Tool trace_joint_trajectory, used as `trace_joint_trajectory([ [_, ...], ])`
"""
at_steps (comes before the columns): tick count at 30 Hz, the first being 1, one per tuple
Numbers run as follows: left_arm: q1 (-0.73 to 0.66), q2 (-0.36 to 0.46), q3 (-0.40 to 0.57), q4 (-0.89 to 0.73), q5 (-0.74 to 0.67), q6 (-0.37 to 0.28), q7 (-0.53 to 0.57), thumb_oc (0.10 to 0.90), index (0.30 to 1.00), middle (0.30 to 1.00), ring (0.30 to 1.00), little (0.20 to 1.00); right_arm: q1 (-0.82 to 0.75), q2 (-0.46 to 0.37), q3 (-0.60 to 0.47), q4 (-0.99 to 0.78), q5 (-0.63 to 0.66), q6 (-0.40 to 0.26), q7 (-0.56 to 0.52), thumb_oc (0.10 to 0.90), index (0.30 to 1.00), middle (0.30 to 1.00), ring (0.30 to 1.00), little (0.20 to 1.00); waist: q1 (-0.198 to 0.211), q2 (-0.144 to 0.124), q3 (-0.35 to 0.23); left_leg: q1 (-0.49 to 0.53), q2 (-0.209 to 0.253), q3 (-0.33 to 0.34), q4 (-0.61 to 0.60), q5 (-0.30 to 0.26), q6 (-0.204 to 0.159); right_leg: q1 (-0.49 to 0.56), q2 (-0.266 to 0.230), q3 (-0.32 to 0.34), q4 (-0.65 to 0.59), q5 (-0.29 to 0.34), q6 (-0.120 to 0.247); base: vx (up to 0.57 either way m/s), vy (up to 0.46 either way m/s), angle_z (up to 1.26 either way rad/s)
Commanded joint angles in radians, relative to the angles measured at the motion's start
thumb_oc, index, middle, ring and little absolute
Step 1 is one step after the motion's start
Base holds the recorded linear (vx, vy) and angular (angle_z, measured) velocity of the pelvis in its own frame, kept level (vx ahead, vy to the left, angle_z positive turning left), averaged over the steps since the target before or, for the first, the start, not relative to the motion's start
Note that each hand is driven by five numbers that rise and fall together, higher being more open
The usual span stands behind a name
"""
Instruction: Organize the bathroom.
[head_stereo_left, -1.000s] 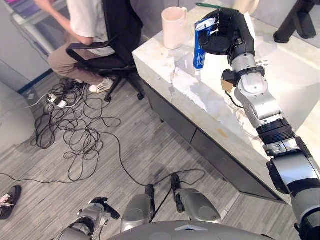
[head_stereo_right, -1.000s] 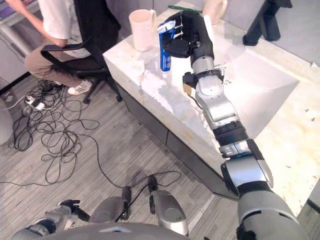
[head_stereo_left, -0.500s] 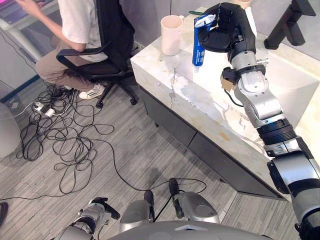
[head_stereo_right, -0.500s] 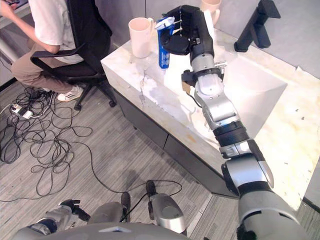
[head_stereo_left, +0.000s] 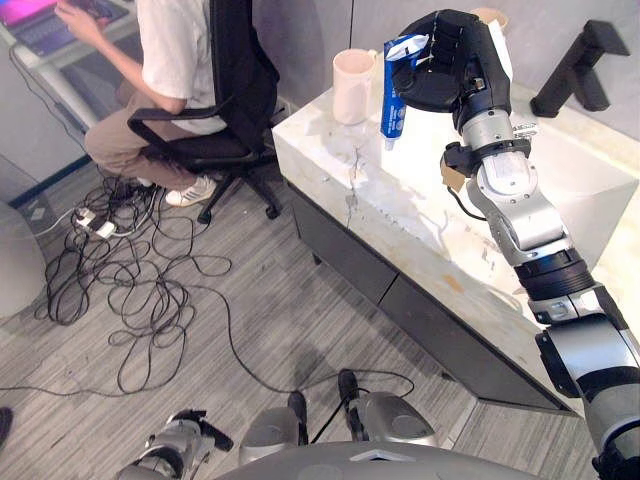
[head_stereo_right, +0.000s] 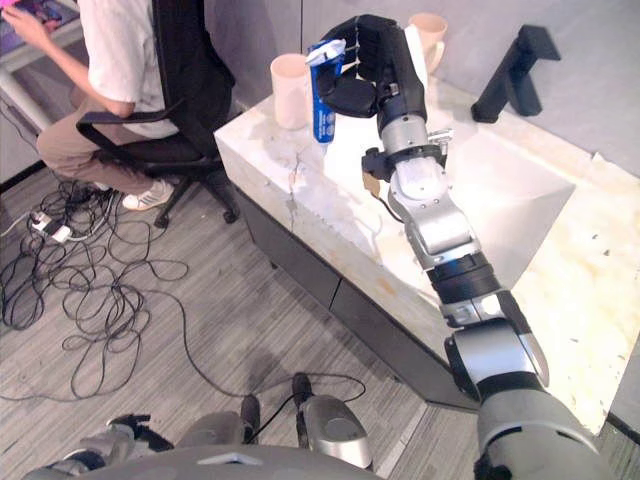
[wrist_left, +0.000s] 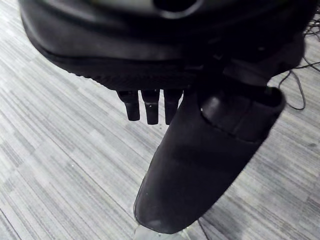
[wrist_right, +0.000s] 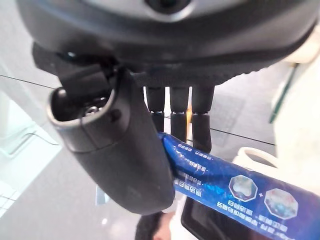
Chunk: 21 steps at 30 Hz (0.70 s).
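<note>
My right hand (head_stereo_left: 452, 62) is raised over the back left part of the marble counter (head_stereo_left: 400, 205), shut on a blue toothpaste tube (head_stereo_left: 391, 95). The tube hangs nearly upright, cap end down, just above the countertop. In the right wrist view the thumb (wrist_right: 125, 155) and fingers (wrist_right: 177, 117) clamp the tube (wrist_right: 235, 187). A pale pink mug (head_stereo_left: 352, 84) stands at the counter's far left corner, just left of the tube. My left hand (head_stereo_left: 176, 442) hangs low by the floor with relaxed fingers (wrist_left: 148, 106), holding nothing.
A second pale cup (head_stereo_right: 430, 28) stands behind my right hand. A black faucet (head_stereo_left: 578, 72) rises over the white sink basin (head_stereo_right: 515, 190). To the left a person sits in a black office chair (head_stereo_left: 225, 110); tangled cables (head_stereo_left: 130, 270) cover the floor.
The camera has shifted, so the whole scene sits differently. My right hand keeps its hold on the tube, which now stands a little closer to the pink mug.
</note>
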Motion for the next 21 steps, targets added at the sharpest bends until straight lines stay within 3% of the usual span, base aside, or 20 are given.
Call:
trace_joint_trajectory([
  [1,0.043,0.076,-0.038,0.059,0.041,0.007,0.019,0.800,0.900,0.900,0.900,0.900,-0.123,-0.019,-0.106,-0.093,-0.028,-0.115,-0.030,0.400,0.300,0.300,0.300,0.300,0.024,-0.054,-0.110,-0.065,0.036,-0.005,0.143,-0.003,0.031,-0.016,-0.097,0.029,0.040,0.002,0.098,0.01,-0.033,0.09],
  [2,0.043,0.076,-0.038,0.059,0.041,0.007,0.019,0.800,0.900,0.900,0.900,0.900,-0.123,-0.019,-0.106,-0.093,-0.028,-0.115,-0.030,0.400,0.300,0.300,0.300,0.300,0.024,-0.054,-0.110,-0.065,0.036,-0.005,0.143,-0.003,0.031,-0.016,-0.097,0.029,0.040,0.002,0.098,0.02,-0.088,0.11],
  [3,0.050,0.069,-0.020,0.070,0.059,-0.013,0.007,0.800,0.900,0.900,0.900,0.900,-0.136,0.013,-0.084,-0.085,-0.029,-0.104,-0.047,0.400,0.300,0.300,0.300,0.300,0.026,-0.058,-0.109,-0.086,0.061,-0.005,0.242,0.049,0.008,-0.001,-0.089,0.022,0.035,-0.008,0.073,-0.04,-0.087,0.06],
  [4,0.043,0.064,-0.030,0.060,0.037,-0.016,0.003,0.800,0.900,0.900,0.900,0.900,-0.139,0.021,-0.080,-0.074,-0.037,-0.113,-0.047,0.400,0.300,0.300,0.300,0.300,0.037,-0.067,-0.090,-0.185,0.065,-0.036,0.422,0.132,-0.003,0.005,-0.088,0.018,0.037,0.003,0.051,-0.04,-0.087,0.06],
  [7,0.034,0.058,-0.032,0.051,0.037,-0.003,0.002,0.800,0.900,0.900,0.900,0.900,-0.130,0.032,-0.079,-0.064,-0.056,-0.125,-0.044,0.400,0.300,0.300,0.300,0.300,0.041,-0.069,-0.079,-0.263,0.075,-0.068,0.476,0.162,0.001,0.011,-0.082,0.008,0.035,0.011,0.042,-0.02,-0.008,0.05],
  [8,0.030,0.053,-0.035,0.045,0.066,0.009,-0.006,0.800,0.900,0.900,0.900,0.900,-0.138,0.063,-0.060,-0.027,-0.090,-0.144,-0.060,0.400,0.300,0.300,0.300,0.300,0.032,-0.069,-0.078,-0.212,0.147,-0.044,0.283,0.162,0.011,0.025,-0.070,-0.001,0.035,-0.008,0.045,0.13,0.085,0.01],
  [9,0.020,0.051,-0.057,0.038,0.055,0.020,-0.003,0.800,0.900,0.900,0.900,0.900,-0.151,0.086,-0.041,-0.006,-0.112,-0.152,-0.087,0.400,0.300,0.300,0.300,0.300,0.031,-0.061,-0.077,-0.179,0.171,-0.052,0.145,0.199,0.005,0.030,-0.061,0.009,0.040,-0.026,0.047,0.13,0.085,0.01],
  [11,0.010,0.045,-0.082,0.035,0.041,0.020,0.004,0.800,0.900,0.900,0.900,0.900,-0.163,0.087,-0.030,0.011,-0.112,-0.163,-0.108,0.400,0.300,0.300,0.300,0.300,0.037,-0.050,-0.071,-0.182,0.168,-0.058,0.073,0.206,0.000,0.032,-0.061,0.012,0.056,-0.050,0.053,0.04,0.101,0.00],
  [12,0.010,0.045,-0.082,0.035,0.041,0.020,0.004,0.800,0.900,0.900,0.900,0.900,-0.163,0.087,-0.030,0.011,-0.112,-0.163,-0.108,0.400,0.300,0.300,0.300,0.300,0.037,-0.050,-0.071,-0.182,0.168,-0.058,0.073,0.206,0.000,0.032,-0.061,0.012,0.056,-0.050,0.053,0.00,0.176,0.18],
  [13,-0.004,0.041,-0.102,0.024,0.026,0.025,0.005,0.800,0.900,0.900,0.900,0.900,-0.188,0.061,-0.037,0.013,-0.105,-0.143,-0.105,0.400,0.300,0.300,0.300,0.300,0.036,-0.034,-0.070,-0.161,0.168,-0.040,0.031,0.165,-0.007,0.003,-0.086,-0.028,0.090,-0.073,0.062,-0.01,0.186,0.28],
  [15,-0.003,0.036,-0.122,0.018,0.003,0.013,0.018,0.800,0.900,0.900,0.900,0.900,-0.189,0.019,-0.051,0.012,-0.055,-0.154,-0.087,0.400,0.300,0.300,0.300,0.300,0.033,-0.016,-0.055,-0.174,0.154,-0.044,0.035,0.186,-0.037,-0.010,-0.105,-0.032,0.089,-0.069,0.072,-0.03,0.222,0.15],
  [17,-0.003,0.039,-0.120,0.022,-0.018,-0.005,0.026,0.800,0.900,0.900,0.900,0.900,-0.189,0.000,-0.053,0.016,-0.047,-0.177,-0.080,0.400,0.300,0.300,0.300,0.300,0.031,-0.009,-0.044,-0.172,0.145,-0.048,0.021,0.175,-0.035,-0.022,-0.114,-0.026,0.094,-0.067,0.075,-0.04,0.133,0.06],
  [21,-0.005,0.049,-0.109,0.038,-0.027,-0.016,0.022,0.800,0.900,0.900,0.900,0.900,-0.202,-0.021,-0.062,-0.003,-0.039,-0.149,-0.069,0.400,0.300,0.300,0.300,0.300,0.031,0.004,-0.029,-0.168,0.138,-0.055,0.022,0.167,-0.042,-0.037,-0.126,-0.026,0.114,-0.076,0.076,0.01,0.089,-0.08],
])
